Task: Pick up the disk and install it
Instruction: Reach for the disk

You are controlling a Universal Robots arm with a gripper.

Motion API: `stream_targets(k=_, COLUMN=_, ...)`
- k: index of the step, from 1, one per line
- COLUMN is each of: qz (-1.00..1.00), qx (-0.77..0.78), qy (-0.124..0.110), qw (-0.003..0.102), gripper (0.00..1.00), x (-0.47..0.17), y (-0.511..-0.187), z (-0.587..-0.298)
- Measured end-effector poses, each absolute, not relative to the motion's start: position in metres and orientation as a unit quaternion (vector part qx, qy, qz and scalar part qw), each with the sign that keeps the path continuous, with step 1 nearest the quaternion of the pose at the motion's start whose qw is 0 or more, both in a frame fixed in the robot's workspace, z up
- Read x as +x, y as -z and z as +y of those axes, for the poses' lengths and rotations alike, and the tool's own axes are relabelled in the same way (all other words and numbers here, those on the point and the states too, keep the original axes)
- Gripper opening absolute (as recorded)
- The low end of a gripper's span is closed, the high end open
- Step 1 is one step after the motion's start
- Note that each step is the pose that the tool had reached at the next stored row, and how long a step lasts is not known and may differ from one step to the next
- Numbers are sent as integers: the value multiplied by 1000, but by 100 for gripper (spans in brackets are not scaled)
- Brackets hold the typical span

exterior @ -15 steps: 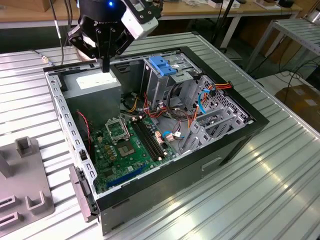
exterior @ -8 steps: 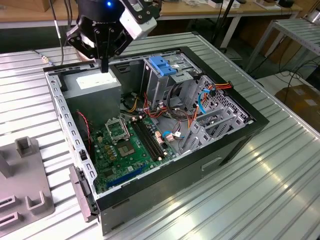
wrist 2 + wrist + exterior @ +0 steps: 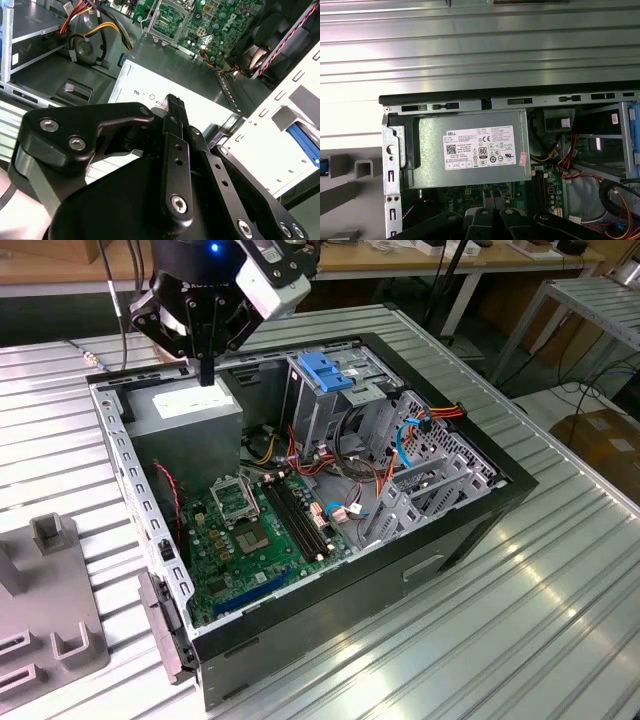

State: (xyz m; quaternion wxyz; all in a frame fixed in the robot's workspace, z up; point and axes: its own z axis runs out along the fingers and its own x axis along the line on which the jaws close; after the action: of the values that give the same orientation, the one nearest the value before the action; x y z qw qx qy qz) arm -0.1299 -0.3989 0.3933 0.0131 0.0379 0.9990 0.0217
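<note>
My gripper (image 3: 206, 378) hangs over the back left corner of the open computer case (image 3: 470, 510), its fingers pressed together with nothing between them. The tips (image 3: 172, 102) sit just above the white label of the grey power-supply box (image 3: 470, 150). I cannot make out the disk itself. A blue edge (image 3: 302, 142) shows past the case's perforated wall in the second wrist view, and I cannot tell what it belongs to. The metal drive cage (image 3: 330, 405) with its blue latch (image 3: 325, 370) stands to the exterior view's right of the gripper.
The motherboard (image 3: 255, 530) lies on the case floor, with red, orange and blue cables (image 3: 400, 440) bundled beside the cage. A grey slotted fixture (image 3: 50, 620) rests on the ribbed metal table (image 3: 560, 590) at the exterior view's left.
</note>
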Motion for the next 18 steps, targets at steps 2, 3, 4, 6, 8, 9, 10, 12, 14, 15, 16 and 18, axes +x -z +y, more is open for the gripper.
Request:
stream_targets(k=2, qz=999, qx=38, qy=-22, qw=13, gripper=10, x=-130, y=-393, z=-399)
stream_targets(k=3, qz=999, qx=38, qy=-22, qw=13, gripper=10, x=-131, y=-393, z=-399)
stream_targets(k=4, qz=999, qx=38, qy=-22, qw=13, gripper=10, x=-131, y=-393, z=-399)
stream_targets(k=6, qz=999, qx=38, qy=-22, qw=13, gripper=10, x=-132, y=-393, z=-399)
stream_targets(k=8, qz=999, qx=38, qy=-22, qw=13, gripper=10, x=-133, y=-393, z=-399)
stream_targets(k=9, qz=999, qx=38, qy=-22, qw=13, gripper=10, x=-133, y=-393, z=-399)
stream_targets(k=10, qz=999, qx=38, qy=-22, qw=13, gripper=10, x=-134, y=-393, z=-399)
stream_targets(k=12, qz=999, qx=38, qy=-22, qw=13, gripper=10, x=-134, y=-393, z=-399)
stream_targets(k=14, qz=999, qx=38, qy=-22, qw=13, gripper=10, x=-136, y=-393, z=-399)
stream_targets(k=15, qz=999, qx=38, qy=-22, qw=13, gripper=10, x=-136, y=-393, z=-399)
stream_targets(k=16, qz=999, qx=38, qy=-22, qw=13, gripper=10, x=-137, y=-393, z=-399)
stream_targets(k=18, qz=999, qx=38, qy=-22, qw=13, gripper=10, x=-139, y=-393, z=-399)
